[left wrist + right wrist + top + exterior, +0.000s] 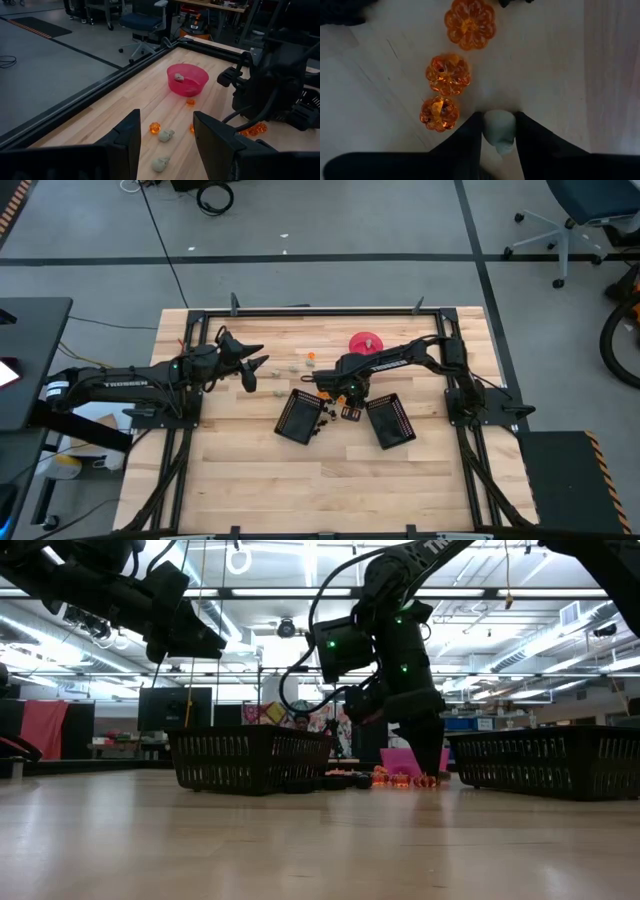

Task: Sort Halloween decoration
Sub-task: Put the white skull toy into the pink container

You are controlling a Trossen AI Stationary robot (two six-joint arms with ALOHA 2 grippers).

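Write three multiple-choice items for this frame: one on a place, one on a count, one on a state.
1. Where is the right gripper?
A. Between the two baskets
B. Over the bowl
C. Off the table

2. How many orange pumpkins lie beside its fingers in the right wrist view?
A. One
B. Three
C. Five

3. What sits between those fingers?
A. Nothing
B. A black piece
C. A pale piece

Answers:
1. A, it is low between the baskets.
2. B, the pumpkins form a row of three.
3. C, the pale piece sits between them.
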